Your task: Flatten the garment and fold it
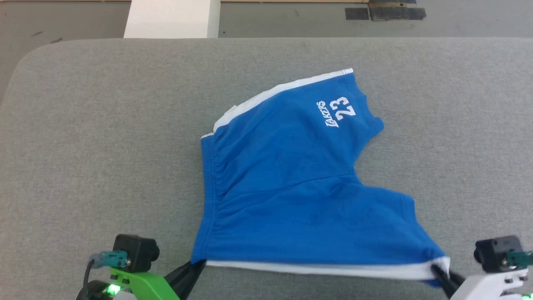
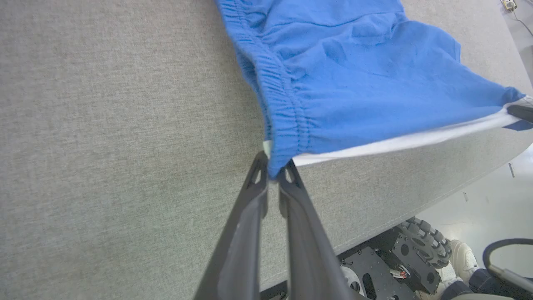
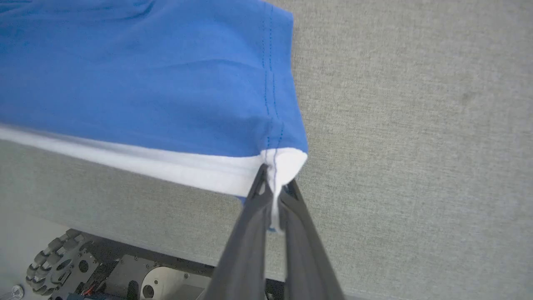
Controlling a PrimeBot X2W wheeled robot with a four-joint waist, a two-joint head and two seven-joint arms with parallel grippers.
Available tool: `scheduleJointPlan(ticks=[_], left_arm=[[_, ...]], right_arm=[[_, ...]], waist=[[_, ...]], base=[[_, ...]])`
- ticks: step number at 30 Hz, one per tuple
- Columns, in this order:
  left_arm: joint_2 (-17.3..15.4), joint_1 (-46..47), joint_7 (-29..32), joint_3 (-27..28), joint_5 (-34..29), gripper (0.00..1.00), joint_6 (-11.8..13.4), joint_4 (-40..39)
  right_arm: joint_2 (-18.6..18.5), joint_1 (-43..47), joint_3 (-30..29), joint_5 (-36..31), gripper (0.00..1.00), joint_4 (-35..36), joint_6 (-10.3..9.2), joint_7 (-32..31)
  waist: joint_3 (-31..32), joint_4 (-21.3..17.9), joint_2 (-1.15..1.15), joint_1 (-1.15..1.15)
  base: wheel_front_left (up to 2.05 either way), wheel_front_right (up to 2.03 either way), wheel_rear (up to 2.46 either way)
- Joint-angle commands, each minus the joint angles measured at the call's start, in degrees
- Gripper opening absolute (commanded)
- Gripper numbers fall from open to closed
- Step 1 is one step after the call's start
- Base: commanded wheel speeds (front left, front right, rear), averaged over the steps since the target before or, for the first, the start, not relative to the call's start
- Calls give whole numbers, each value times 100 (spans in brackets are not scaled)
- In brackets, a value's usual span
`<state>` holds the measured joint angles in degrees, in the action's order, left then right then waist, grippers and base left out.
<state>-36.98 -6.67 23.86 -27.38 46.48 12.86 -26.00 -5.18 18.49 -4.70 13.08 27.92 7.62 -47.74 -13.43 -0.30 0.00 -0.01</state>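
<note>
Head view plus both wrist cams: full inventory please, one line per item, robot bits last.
garment: one, bright blue with white bands on the near and far edges, spread on the middle of the table, near edge stretched between the two grippers
print: one, white "LAKERS 23", on the garment's far right part
table: one, grey fabric-covered, under the garment
white block: one, white, beyond the table's far edge, left of centre
dark patches: a few, black, on the floor at far right
floor: grey, beyond the table
wheeled base: one, black, below the table's near edge
left gripper: one, dark fingers, shut on the garment's near left corner
right gripper: one, dark fingers, shut on the near right white corner
</note>
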Motion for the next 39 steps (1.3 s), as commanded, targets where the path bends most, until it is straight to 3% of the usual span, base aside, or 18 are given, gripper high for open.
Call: scheduleJointPlan(ticks=[1, 7, 13, 18, 28, 39], left_arm=[[2, 62, -26, 20, -28, 0, 44, -91], [232, 748, -26, -45, -215, 0, -52, -159], [531, 1690, -35, -3, -260, 0, -240, 271], [955, 2462, -139, 55, -164, 0, -358, 884], [1560, 3552, -362, 128, -23, 0, -554, 2245], [1832, 4030, -559, -112, -311, 0, -582, 3058]], right_arm=[[-37, -117, -41, -99, 0, 127, -13, 8], [-457, -1094, 178, -226, 0, 277, -13, 254], [-1011, -2651, 613, -101, 0, -353, -13, 500], [-1252, -3986, 927, -40, 0, -1372, -13, 674], [-1265, -6042, 1511, -2, 0, -3513, -13, 1041], [-1321, -7322, 2124, -81, 0, -5444, -13, 1292]], waist=[[22, 26, 0, 1], [-17, 86, 0, 1], [-272, 221, 0, 1], [-619, 407, 0, 1], [-1380, 709, 0, 1], [-1800, 871, 0, 1]], base=[[0, 0, 0], [0, 0, 0], [0, 0, 0], [0, 0, 0], [0, 0, 0], [0, 0, 0]])
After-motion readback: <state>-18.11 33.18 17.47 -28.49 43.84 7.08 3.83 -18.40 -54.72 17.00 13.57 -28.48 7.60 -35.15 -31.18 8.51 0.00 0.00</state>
